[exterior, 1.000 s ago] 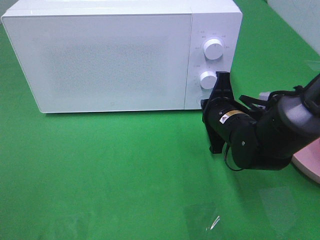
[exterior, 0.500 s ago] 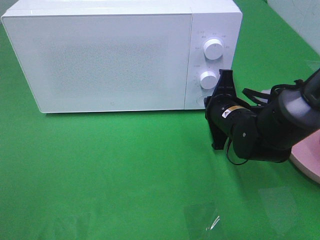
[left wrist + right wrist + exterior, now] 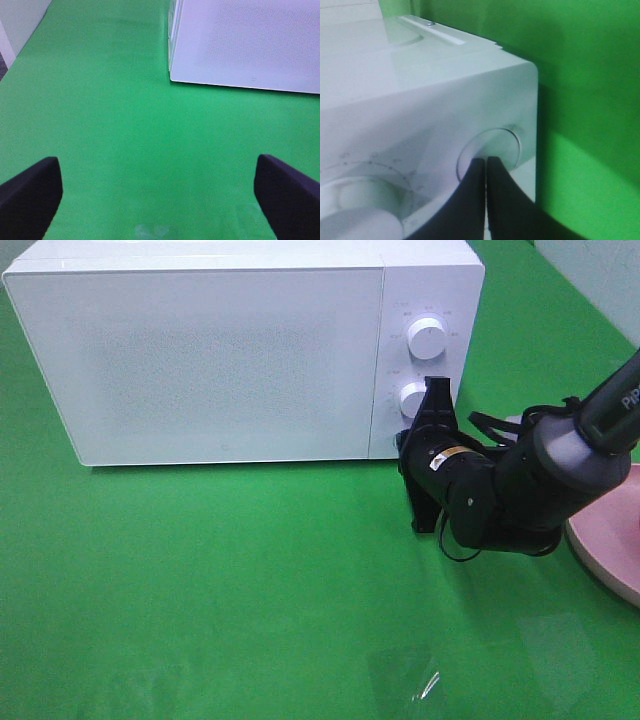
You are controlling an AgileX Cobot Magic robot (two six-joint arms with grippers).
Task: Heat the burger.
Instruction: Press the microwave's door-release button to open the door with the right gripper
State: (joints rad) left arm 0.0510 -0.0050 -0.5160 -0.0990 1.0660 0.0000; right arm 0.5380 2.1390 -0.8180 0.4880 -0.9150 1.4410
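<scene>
White microwave (image 3: 220, 350), door closed, at far edge of green bench (image 3: 250, 590); right gripper (image 3: 486, 162), fingers pressed together, tips against round button (image 3: 502, 145) below the knobs; left gripper (image 3: 159, 192), fingers spread wide, holding nothing, over bench; pink plate (image 3: 612, 540) at right edge; burger out of sight.

You can't see the burger in any view. The white microwave (image 3: 200, 350) stands upright at far left, door shut, frosted front hiding its inside.
</scene>
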